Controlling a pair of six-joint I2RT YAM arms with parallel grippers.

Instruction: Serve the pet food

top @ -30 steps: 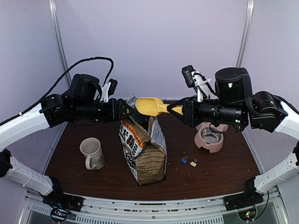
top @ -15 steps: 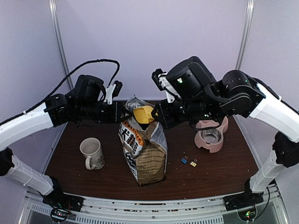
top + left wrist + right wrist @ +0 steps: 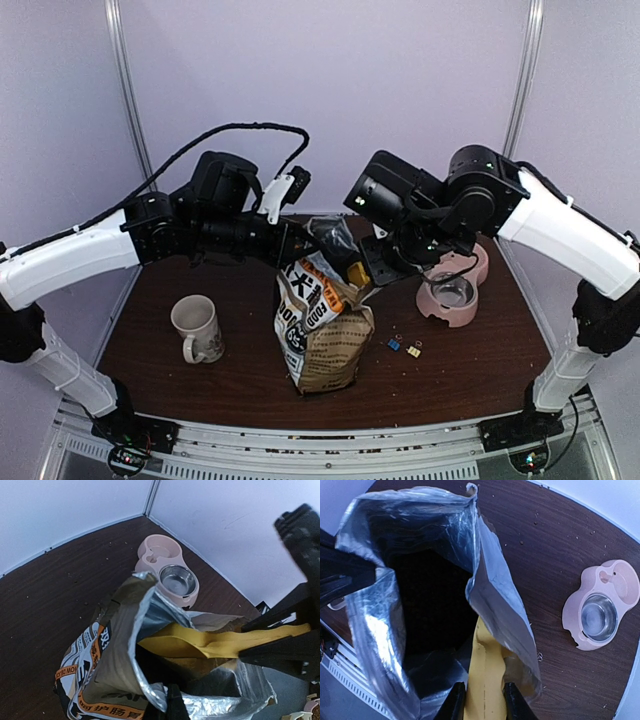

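Observation:
The brown paper dog-food bag [image 3: 322,335] stands mid-table with its foil-lined mouth [image 3: 150,605] pulled open. My left gripper [image 3: 292,243] is shut on the bag's near rim, and one black finger [image 3: 175,702] shows over the foil edge. My right gripper [image 3: 485,705] is shut on the handle of a yellow scoop [image 3: 485,680]. The scoop's bowl [image 3: 200,640] reaches down inside the bag. The pet food is hidden in the bag's dark inside. The pink double pet bowl [image 3: 452,292] with a steel insert [image 3: 597,615] sits to the bag's right.
A white mug [image 3: 197,328] stands left of the bag. Small binder clips [image 3: 403,347] lie between the bag and the pet bowl. Pale crumbs dot the dark wood table [image 3: 150,350]. White walls close off the back and both sides.
The right arm moved down, taking the yellow scoop from above the bag into its mouth. The left gripper shut on the bag's rim, and the bag's top shifted right.

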